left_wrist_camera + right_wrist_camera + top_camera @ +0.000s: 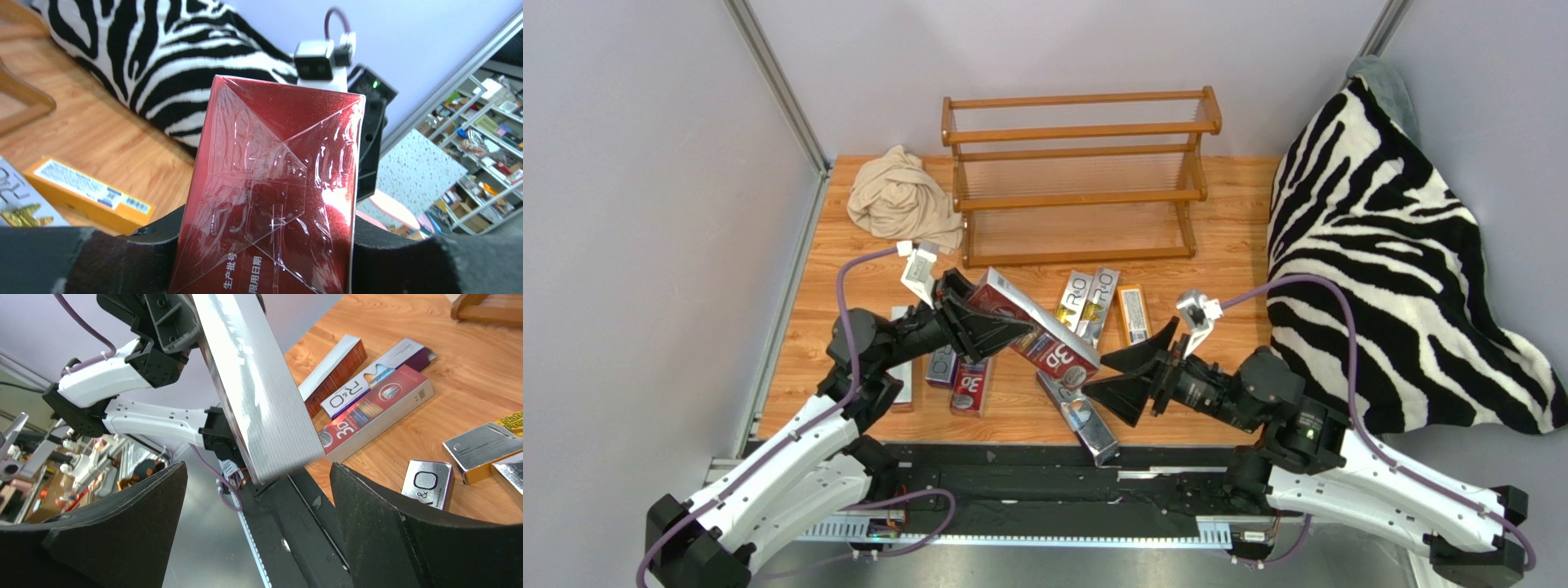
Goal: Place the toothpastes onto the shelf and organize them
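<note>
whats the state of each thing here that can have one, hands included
left hand, shut on red carton
red carton, lifted off the table, tilted
right hand, open, at that carton's free end
shelf, upright, no cartons on it
orange carton, lying flat on the table
beige cloth, crumpled beside the shelf
zebra blanket, heaped at the table's right
</note>
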Action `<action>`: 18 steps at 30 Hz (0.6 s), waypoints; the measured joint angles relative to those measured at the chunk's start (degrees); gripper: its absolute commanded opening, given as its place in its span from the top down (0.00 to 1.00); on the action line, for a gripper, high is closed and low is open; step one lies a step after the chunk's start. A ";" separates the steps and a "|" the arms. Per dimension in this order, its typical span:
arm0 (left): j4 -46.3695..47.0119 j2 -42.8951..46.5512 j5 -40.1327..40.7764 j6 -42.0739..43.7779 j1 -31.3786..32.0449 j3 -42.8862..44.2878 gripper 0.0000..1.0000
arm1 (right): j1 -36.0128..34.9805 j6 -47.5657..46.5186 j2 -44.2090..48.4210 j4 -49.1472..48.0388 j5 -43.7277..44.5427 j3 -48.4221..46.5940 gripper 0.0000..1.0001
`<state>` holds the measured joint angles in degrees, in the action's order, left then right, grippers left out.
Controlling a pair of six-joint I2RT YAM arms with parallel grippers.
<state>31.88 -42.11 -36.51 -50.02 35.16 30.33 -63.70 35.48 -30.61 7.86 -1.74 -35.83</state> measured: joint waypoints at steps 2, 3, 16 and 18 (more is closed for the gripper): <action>1.25 -0.57 1.20 -0.76 -0.09 1.11 0.60 | 0.00 0.39 3.26 -0.50 1.38 2.08 0.08; 1.92 -0.94 1.49 -1.09 -0.11 1.73 0.60 | 0.00 0.55 4.11 -0.55 1.79 2.62 0.08; 7.54 -4.20 0.61 -4.74 -0.11 4.28 0.64 | 0.00 0.55 2.49 -4.02 2.19 3.21 0.10; 8.13 -4.17 0.46 -5.16 -0.11 4.28 0.64 | 0.00 0.35 1.88 -5.18 2.25 3.21 0.11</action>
<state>40.01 -46.28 -36.05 -55.18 35.05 34.61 -63.70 35.83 -28.73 2.68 0.51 -32.62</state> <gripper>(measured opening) 0.504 0.908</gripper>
